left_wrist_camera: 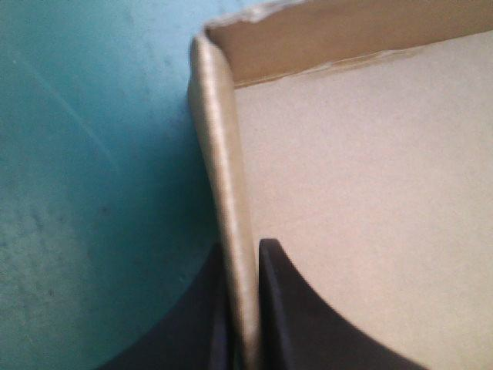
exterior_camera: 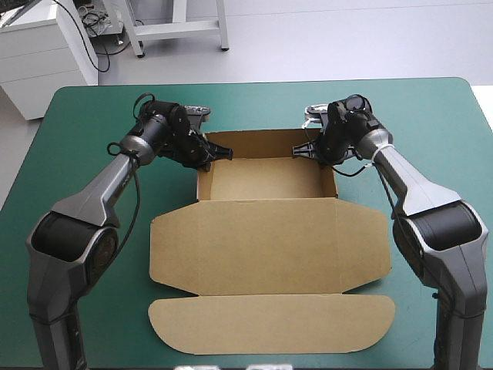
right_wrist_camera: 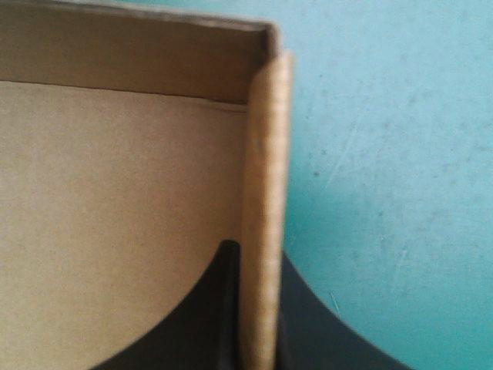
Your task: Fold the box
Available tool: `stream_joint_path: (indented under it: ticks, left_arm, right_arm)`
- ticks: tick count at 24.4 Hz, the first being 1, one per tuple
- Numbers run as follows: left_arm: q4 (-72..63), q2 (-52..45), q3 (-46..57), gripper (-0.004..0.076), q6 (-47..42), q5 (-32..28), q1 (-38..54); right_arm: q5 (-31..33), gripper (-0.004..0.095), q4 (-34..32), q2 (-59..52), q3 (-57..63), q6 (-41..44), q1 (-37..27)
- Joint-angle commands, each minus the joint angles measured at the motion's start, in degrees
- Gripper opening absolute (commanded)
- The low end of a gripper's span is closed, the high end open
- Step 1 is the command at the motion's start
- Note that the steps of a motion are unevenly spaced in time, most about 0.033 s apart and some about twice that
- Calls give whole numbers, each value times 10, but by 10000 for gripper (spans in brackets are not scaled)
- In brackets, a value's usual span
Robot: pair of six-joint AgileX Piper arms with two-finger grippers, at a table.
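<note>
Box (exterior_camera: pixel 262 181), lid (exterior_camera: pixel 269 247) flat overhead, wrist cams: walls (left_wrist_camera: pixel 227 231) clamped

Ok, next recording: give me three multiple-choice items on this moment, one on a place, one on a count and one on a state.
1. Where does the left gripper, with its black fin-shaped fingers, grip the brown board box?
A. its left side wall
B. the rounded end flap
C. the far wall

2. How many grippers hold the box?
A. none
B. one
C. two

3. How does the box's lid lie?
A. flat on the teal-green table cover
B. standing upright
C. folded over the tray

Answers:
1 A: the left wrist view shows that raised wall pinched between its fingers.
2 C: the right gripper pinches the right side wall in the same way.
3 A: the high view shows the lid spread out toward the table's near edge.
</note>
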Motion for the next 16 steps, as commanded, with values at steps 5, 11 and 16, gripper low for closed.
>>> stream_joint_path:
  ticks: [5,11,16]
  left_arm:
    - [106,45,-75,-8,-80,-69,-70]
    - [89,49,-75,-5,-69,-63,-69]
    - [61,49,-75,136,-15,-44,-69]
  right_arm:
    - [-39,-15,44,22,-55,-43,-1]
    - [-34,-14,39,22,-59,-44,-1]
    - [7,95,27,22,-61,-87,-3]
